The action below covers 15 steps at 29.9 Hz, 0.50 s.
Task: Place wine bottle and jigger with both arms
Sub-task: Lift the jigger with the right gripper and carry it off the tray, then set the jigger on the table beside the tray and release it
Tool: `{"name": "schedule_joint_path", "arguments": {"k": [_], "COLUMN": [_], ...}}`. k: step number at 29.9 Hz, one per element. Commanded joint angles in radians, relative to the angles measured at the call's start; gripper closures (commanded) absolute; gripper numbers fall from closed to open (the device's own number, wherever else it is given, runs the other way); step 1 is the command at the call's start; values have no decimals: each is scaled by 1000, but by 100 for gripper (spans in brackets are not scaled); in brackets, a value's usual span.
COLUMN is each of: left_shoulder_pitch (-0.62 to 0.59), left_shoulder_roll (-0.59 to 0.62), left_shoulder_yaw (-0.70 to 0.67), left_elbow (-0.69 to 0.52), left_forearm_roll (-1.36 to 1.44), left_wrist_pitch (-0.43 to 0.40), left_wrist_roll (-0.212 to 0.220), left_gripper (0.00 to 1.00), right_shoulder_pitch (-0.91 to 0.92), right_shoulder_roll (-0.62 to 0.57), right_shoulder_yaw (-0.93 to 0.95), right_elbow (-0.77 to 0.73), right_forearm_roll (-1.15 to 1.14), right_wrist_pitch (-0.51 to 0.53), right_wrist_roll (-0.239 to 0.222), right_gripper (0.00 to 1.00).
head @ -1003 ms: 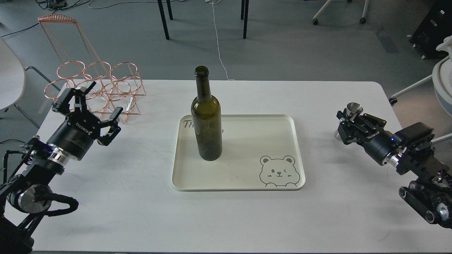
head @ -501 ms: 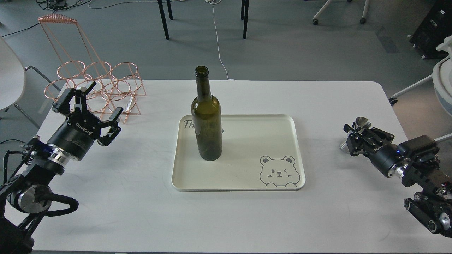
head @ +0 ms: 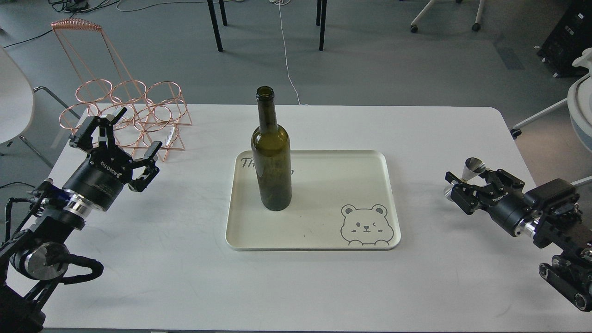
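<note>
The wine bottle (head: 271,157) is dark olive-green and stands upright on the left part of a cream tray (head: 323,231) at the table's middle. My right gripper (head: 464,186) is over the table's right side, well right of the tray. It is shut on the jigger (head: 472,168), a small steel double cone that is tilted, with its upper cone sticking out above the fingers. My left gripper (head: 119,133) is open and empty at the far left, well apart from the bottle.
A copper wire bottle rack (head: 129,108) stands at the table's back left corner, just behind my left gripper. The tray has a bear drawing (head: 366,225) in its front right corner. The white table (head: 194,277) is bordered by chairs and floor cables.
My right gripper has moved right and toward me, lower over the table, with the jigger in it. The left arm and the bottle have not moved.
</note>
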Motion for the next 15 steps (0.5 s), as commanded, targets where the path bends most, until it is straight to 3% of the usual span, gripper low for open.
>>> {"name": "schedule_joint_path", "arguments": {"k": [1, 8, 11, 15], "left_shoulder_pitch": [0, 0, 0, 0], "left_shoulder_roll": [0, 12, 32, 60], "left_shoulder_yaw": [0, -2, -2, 0], "left_elbow": [0, 0, 0, -6], "left_forearm_roll": [0, 0, 0, 9], "left_wrist_pitch": [0, 0, 0, 0], "left_wrist_roll": [0, -2, -8, -83], "left_gripper": [2, 2, 2, 2], "right_shoulder_pitch": [-53, -176, -208, -205], "right_shoulder_roll": [-87, -295, -363, -394], "right_shoulder_yaw": [-19, -27, -27, -21], "right_elbow": [93, 324, 468, 675], "right_forearm_roll": [47, 148, 292, 565], "right_wrist_pitch": [0, 0, 0, 0], "right_wrist_roll": [0, 0, 0, 0], "right_gripper": [7, 7, 7, 6]}}
